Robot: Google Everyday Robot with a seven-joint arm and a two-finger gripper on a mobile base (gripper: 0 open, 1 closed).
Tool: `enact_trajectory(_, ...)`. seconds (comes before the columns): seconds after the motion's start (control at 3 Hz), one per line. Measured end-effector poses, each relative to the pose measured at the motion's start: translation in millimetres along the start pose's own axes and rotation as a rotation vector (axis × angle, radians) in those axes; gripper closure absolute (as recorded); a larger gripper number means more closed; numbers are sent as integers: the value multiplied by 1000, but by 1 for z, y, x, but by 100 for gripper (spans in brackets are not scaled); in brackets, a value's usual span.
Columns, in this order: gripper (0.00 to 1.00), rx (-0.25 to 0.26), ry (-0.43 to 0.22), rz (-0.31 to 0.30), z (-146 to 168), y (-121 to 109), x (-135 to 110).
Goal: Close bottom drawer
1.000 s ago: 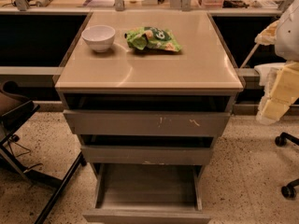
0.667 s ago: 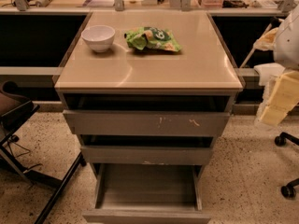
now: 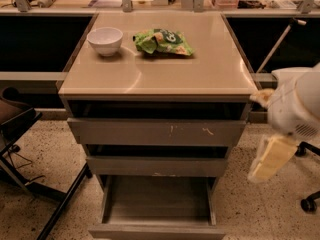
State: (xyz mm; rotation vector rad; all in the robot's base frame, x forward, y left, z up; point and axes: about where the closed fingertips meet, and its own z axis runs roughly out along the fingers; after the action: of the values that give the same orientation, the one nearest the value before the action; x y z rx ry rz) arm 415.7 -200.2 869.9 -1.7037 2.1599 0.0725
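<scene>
Lately changed: the claw (image 3: 271, 159), on its white arm (image 3: 300, 109), has come down and inward. A second ago it hung near the right edge of view, about level with the bench (image 3: 150, 79) top. It now sits lower and closer to the cabinet.
Unchanged: the drawer (image 3: 157, 206) is as far out as in both earlier views, and nothing on the bench has shifted.
Claw, state: how far open it is cannot be told; no object is seen in it.
Claw, position: right of the cabinet and apart from it, roughly level with the top drawer, above and to the right of the drawer's front. It touches nothing.
Task item, location: lowest of the three and the narrowest, at the bottom of view. It is pulled out furthest, its grey box bare inside, its plain front face partly cut off by the lower edge.
Other drawers: the top drawer (image 3: 155, 132), with pale scratch marks, and the middle drawer each stand slightly ajar, with a dark gap above each.
Bench contents: white bowl (image 3: 105, 40) and green snack bag (image 3: 162, 41), near each other but not touching.
Task standing: judged to be the approach stage; no closing done yet.
Next move, judged: the claw has to drop lower and come round in front of the plain face before pushing it inward.
Risk, judged: an off-centre push may skew the drawer, and a descent too near the cabinet may clip the middle drawer.
</scene>
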Motion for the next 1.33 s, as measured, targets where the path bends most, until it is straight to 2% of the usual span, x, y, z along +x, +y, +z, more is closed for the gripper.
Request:
enact_trajectory(0.33,0,-92,13,68,118,24,44)
enact_trajectory(0.67,0,-126,69,181,225,27,98)
enact_trajectory(1.0,0,-88,115,332,302,15,150)
enact_trajectory(1.33,0,-75,110,391,314,13,157)
